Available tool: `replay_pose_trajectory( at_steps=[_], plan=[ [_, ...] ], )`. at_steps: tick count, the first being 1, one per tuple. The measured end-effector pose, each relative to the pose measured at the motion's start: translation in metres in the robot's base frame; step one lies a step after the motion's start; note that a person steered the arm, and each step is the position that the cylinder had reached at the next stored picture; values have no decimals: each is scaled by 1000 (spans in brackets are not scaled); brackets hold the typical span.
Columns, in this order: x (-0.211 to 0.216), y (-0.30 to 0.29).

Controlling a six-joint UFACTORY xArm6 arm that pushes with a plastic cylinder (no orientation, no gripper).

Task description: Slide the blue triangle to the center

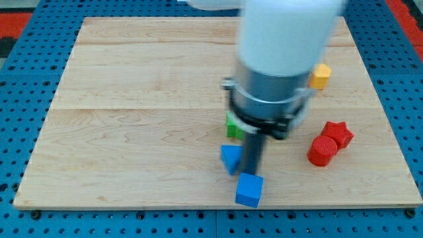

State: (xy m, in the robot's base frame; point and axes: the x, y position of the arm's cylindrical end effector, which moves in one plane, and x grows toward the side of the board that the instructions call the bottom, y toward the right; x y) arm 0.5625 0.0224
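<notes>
Blue triangle [230, 158] sits near the board's near edge, right of middle; not yet at centre, so most of the push is left. No claw on this rig: only a rod, my tip [252, 174] touching or just beside the triangle's right side. Blue cube [249, 190] lies just nearer. Green block [233, 125], half hidden by the arm, stands on the far side, partly in the way. Red cylinder [322, 151], red star [339, 133], yellow block [320, 76] well right.

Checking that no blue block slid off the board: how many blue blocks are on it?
2: the blue triangle just left of my tip, and the blue cube right below it. The arm could hide others.
</notes>
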Motion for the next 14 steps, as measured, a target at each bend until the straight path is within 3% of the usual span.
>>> replay_pose_trajectory(
  at_steps=[2, 4, 5, 8, 11, 13, 14],
  plan=[
    [-31, -32],
    [31, 106],
    [56, 123],
    [49, -24],
    [-68, -51],
    [-40, -56],
    [-65, -110]
  ],
)
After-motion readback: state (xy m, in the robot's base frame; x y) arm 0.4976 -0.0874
